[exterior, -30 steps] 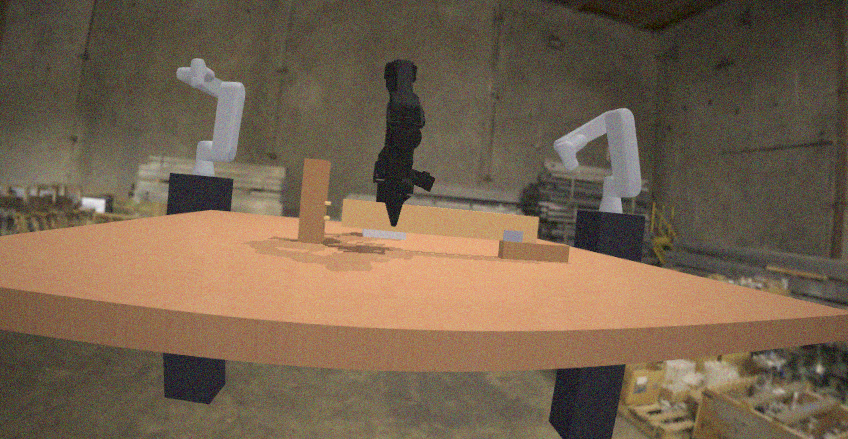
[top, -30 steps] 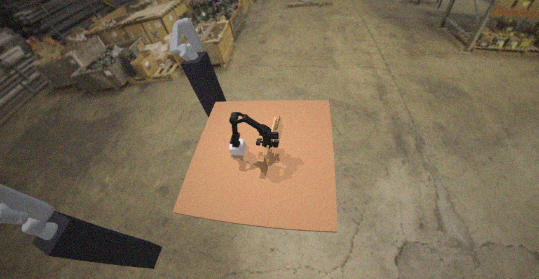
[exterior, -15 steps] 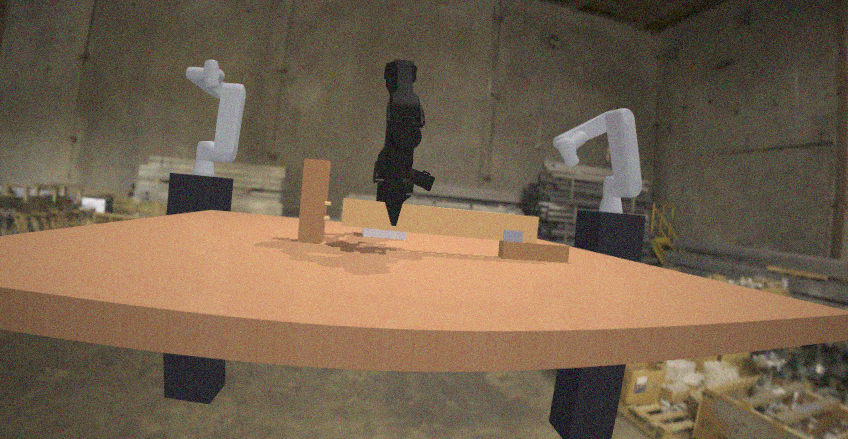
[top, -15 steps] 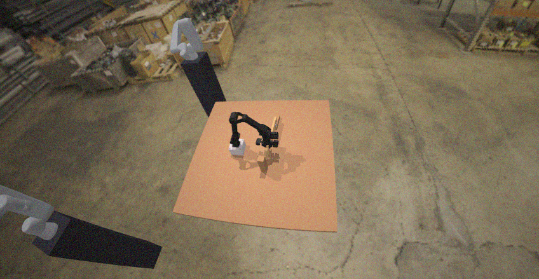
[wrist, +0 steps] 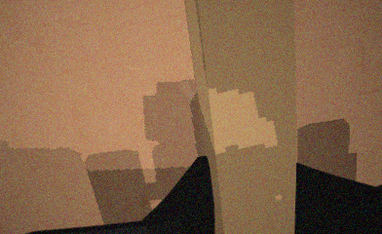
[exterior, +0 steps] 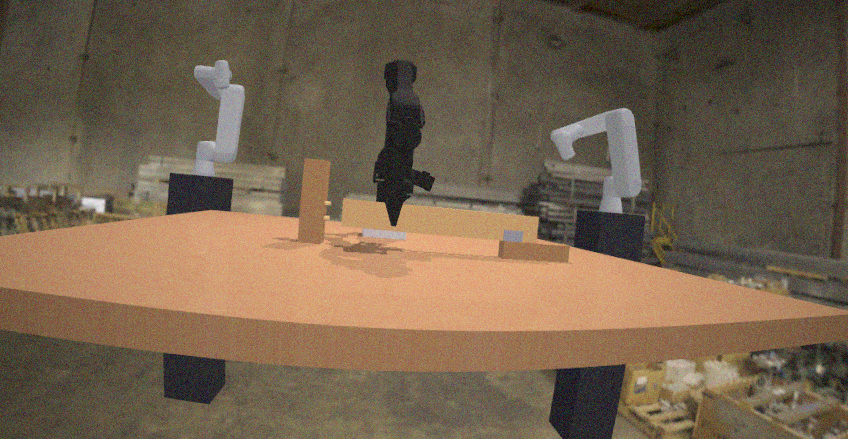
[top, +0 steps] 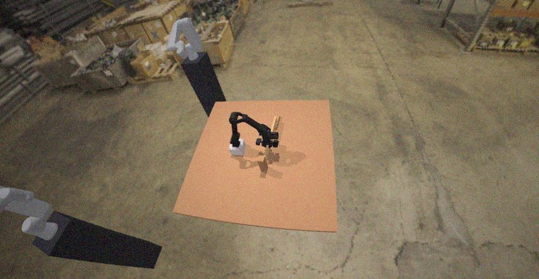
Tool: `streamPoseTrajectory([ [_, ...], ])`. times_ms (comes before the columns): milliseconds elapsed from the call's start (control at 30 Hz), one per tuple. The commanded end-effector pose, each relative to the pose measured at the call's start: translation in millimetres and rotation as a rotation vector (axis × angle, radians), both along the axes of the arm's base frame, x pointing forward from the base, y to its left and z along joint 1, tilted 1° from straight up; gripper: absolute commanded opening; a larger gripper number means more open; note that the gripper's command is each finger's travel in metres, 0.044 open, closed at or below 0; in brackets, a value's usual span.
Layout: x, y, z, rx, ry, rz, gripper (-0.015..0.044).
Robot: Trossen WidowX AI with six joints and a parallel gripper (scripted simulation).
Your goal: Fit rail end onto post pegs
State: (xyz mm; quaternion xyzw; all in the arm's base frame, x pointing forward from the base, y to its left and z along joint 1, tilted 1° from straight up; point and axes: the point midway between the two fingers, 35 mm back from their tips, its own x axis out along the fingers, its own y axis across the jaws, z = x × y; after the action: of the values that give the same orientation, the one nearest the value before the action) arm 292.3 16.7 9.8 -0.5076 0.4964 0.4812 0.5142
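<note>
The rail [top: 274, 124] [exterior: 464, 222] [wrist: 248, 49] is a long light-wood board standing on edge. My gripper [top: 267, 148] [exterior: 393, 223] [wrist: 227, 162] is shut on it, nearer its post end, with one finger on each side. The post [exterior: 313, 199] stands upright at the left in the exterior view, with an upper peg [exterior: 327, 202] and a lower peg [exterior: 326, 217]. The rail's near end is raised off the table and looks about level; a small gap shows between it and the pegs. Its far end is at the bracket [exterior: 512, 235] on the footboard block [exterior: 535, 252]. The end holes are hidden.
The orange table [top: 302, 200] [exterior: 416, 309] carries everything. The arm's white base [top: 237, 148] [exterior: 380, 234] stands behind the rail in the exterior view. Two grey arms [exterior: 229, 125] [exterior: 623, 149] stand on dark pedestals beyond the table. Arm shadows fall around the post and rail.
</note>
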Motion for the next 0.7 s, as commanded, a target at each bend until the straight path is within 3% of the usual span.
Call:
streamPoseTrajectory([
  [0,0.7,0.4,1.7,0.002,-0.006,-0.001,0.0],
  [667,0.3,-0.8,2.1,0.002,-0.006,-0.001,0.0],
])
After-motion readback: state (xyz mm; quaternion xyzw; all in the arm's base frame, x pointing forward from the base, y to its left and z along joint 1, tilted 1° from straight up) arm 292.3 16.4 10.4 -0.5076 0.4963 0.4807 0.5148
